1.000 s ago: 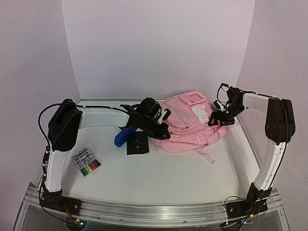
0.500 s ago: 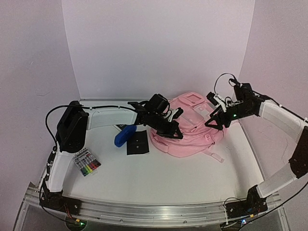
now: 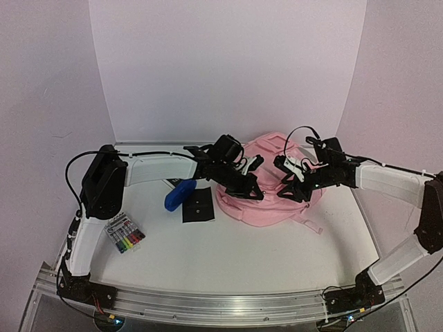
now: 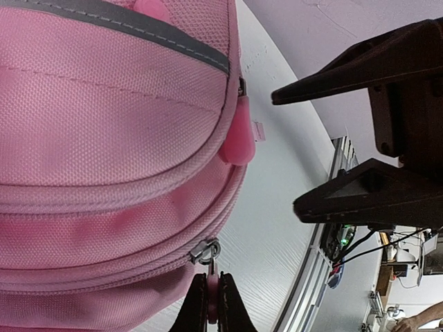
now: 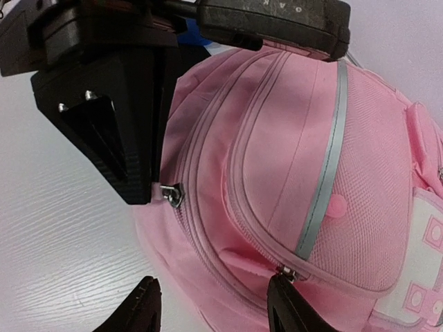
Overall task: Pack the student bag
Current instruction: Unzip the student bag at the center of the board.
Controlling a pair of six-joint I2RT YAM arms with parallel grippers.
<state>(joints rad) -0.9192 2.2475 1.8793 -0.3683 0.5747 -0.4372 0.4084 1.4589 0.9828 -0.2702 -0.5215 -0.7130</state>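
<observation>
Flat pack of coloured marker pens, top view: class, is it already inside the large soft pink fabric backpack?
No: the pack of marker pens lies on the white table, well left of the pink backpack.

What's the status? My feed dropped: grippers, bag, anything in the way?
Left gripper shut on zip pull. Right gripper open, over bag. Bag lying on table. Nothing seen blocking the zip.

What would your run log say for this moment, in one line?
left end effector: shut on zip pull | right end effector: open, at student bag
</observation>
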